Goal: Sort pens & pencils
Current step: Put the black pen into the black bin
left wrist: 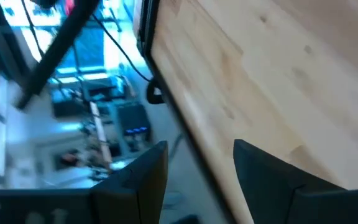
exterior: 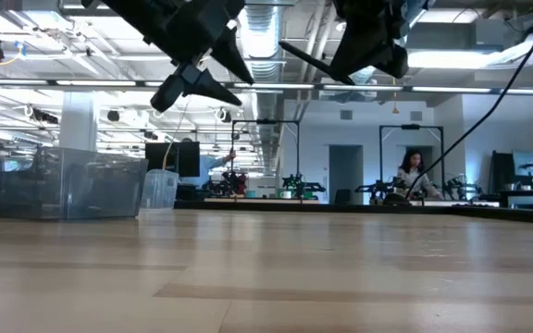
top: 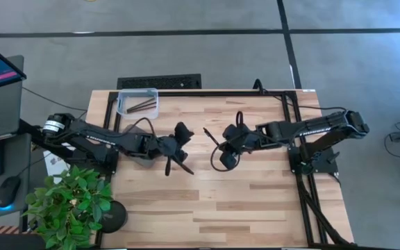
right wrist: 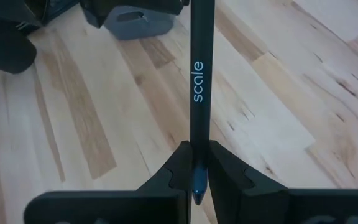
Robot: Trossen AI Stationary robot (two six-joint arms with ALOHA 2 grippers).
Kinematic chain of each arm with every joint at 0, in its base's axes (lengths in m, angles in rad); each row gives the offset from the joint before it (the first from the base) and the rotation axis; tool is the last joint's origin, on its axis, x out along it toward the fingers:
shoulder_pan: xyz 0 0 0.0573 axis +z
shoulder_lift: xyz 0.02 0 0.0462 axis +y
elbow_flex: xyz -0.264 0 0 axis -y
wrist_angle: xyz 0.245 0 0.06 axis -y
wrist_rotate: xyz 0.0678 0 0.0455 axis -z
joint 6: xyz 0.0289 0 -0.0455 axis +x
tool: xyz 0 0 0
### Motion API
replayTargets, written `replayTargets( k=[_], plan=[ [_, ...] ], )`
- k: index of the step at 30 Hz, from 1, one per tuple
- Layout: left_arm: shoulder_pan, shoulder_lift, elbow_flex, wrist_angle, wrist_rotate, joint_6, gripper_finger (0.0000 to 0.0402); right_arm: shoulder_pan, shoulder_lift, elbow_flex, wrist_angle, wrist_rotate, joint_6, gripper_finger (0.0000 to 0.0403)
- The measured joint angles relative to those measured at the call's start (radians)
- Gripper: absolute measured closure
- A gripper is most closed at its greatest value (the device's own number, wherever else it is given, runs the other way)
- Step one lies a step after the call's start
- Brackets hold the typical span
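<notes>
your right gripper (right wrist: 196,171) is clamped tight on a black pen (right wrist: 199,81) marked "scale"; from above, that pen (top: 211,137) juts up-left from the gripper (top: 222,142) just right of the frame's centre. your left gripper (top: 174,154) hangs just left of centre, and its wrist view shows the two fingers (left wrist: 143,171) parted with only the table's edge and the floor beyond between them. a clear bin (top: 137,102) sits at the table's upper left corner with thin brown pencils (top: 142,106) lying in it. in the low view both arms hang above the wood.
</notes>
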Motion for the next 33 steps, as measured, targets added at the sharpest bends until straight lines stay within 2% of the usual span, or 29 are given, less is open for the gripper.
replayTargets(
  k=[4,10,18,24,28,33],
  plan=[
    [-0.013,0.0,0.0,0.068,-0.075,0.177,0.0226,-0.021,0.0,0.0,0.0,-0.002,0.013,0.0346],
    [-0.031,0.0,0.0,0.226,-0.145,0.34,0.0226,-0.062,0.0,0.0,0.005,-0.002,0.034,0.0346],
    [-0.033,0.0,0.0,0.278,-0.143,0.534,0.0226,-0.107,0.0,0.0,0.109,-0.101,0.029,0.0346],
    [-0.033,0.0,0.0,0.357,-0.144,0.66,0.023,-0.132,0.0,0.0,0.172,-0.126,0.01,0.0346],
    [-0.033,0.0,0.0,0.437,-0.14,0.709,0.0237,-0.153,0.0,0.0,0.177,-0.126,0.008,0.0346],
    [-0.016,0.0,0.0,0.442,-0.102,0.753,0.0244,-0.158,0.0,0.0,0.206,-0.179,0.008,0.0346]
  ],
)
